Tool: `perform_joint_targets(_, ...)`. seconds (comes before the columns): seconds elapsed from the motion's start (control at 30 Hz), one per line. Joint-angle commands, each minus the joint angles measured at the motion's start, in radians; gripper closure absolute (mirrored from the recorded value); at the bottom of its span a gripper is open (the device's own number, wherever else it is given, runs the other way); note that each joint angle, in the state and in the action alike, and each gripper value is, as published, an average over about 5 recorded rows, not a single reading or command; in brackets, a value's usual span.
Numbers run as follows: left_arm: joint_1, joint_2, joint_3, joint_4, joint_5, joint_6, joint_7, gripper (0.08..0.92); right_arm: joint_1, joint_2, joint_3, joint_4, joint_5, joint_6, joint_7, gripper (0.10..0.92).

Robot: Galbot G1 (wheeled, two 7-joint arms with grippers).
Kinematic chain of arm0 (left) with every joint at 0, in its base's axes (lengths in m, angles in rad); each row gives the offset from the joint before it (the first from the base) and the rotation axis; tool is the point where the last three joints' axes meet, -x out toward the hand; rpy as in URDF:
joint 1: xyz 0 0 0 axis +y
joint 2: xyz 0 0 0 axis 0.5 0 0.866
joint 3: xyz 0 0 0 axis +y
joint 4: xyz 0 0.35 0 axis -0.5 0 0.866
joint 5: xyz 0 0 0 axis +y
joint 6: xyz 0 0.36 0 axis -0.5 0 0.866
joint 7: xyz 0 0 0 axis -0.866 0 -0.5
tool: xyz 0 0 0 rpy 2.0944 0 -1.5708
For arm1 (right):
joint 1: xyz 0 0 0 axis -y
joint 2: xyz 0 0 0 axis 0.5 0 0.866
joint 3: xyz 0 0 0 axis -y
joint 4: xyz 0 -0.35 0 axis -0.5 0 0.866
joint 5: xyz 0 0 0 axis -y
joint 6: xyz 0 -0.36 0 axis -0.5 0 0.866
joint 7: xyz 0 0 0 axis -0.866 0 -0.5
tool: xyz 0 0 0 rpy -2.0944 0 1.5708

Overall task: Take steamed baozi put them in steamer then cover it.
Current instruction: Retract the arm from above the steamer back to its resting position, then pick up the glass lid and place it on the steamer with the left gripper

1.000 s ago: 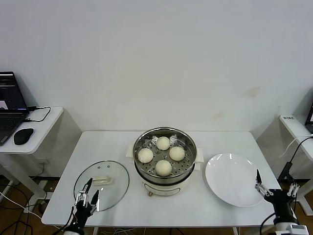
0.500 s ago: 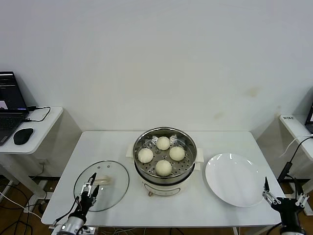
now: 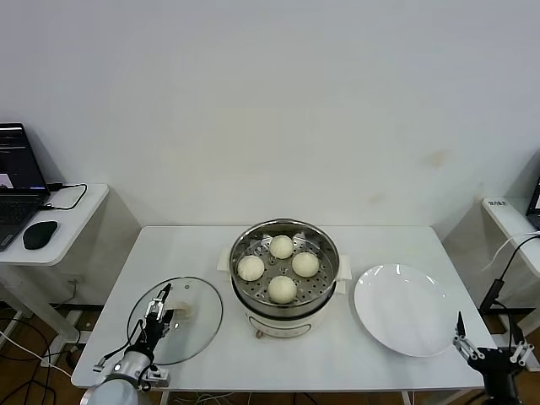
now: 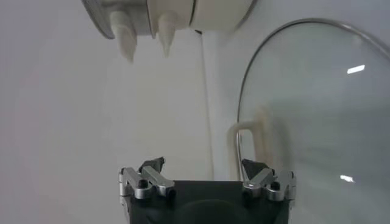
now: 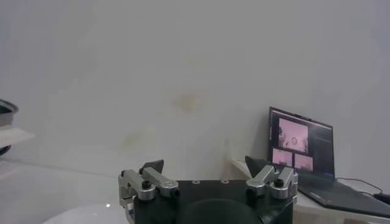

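Note:
The steamer (image 3: 325,272) stands at the table's middle, uncovered, with four baozi on its tray: (image 3: 281,246), (image 3: 251,267), (image 3: 305,264), (image 3: 282,288). The glass cover (image 3: 198,325) lies flat on the table left of it, with its cream handle (image 3: 180,311) up. My left gripper (image 3: 160,302) is open and empty, low over the cover's near part, just short of the handle. In the left wrist view the handle (image 4: 250,143) lies ahead of my gripper (image 4: 203,167), nearer one fingertip, on the cover (image 4: 317,109). My right gripper (image 3: 489,342) is open and empty at the table's front right corner.
An empty white plate (image 3: 403,308) lies right of the steamer. A side desk with a laptop (image 3: 17,181) and mouse (image 3: 40,234) stands at far left. In the right wrist view a laptop (image 5: 301,146) stands on another desk. The steamer's base (image 4: 177,15) shows in the left wrist view.
My left gripper has moved forward over the cover toward its handle. My right gripper has dropped back from the plate to the front right corner.

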Motion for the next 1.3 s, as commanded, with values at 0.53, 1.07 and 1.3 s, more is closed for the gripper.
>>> perform_joint_targets(0.53, -0.071, -0.019, 0.017, 0.113, -0.058, -0.002, -0.017, 0.459, 0.001, 0.007, -0.03, -0.003, -0.02, 0.0, -0.005, 0.203)
perform_joint_targets(1.07, 0.025, 0.004, -0.071, -0.08, -0.11, 0.004, -0.117, 0.869, -0.005, 0.0, -0.055, 0.005, -0.036, 0.011, -0.012, 0.203)
perform_joint_targets(1.3, 0.092, 0.074, -0.12, -0.321, -0.211, 0.132, -0.004, 0.87, -0.014, -0.008, -0.078, 0.012, -0.048, 0.017, -0.013, 0.203)
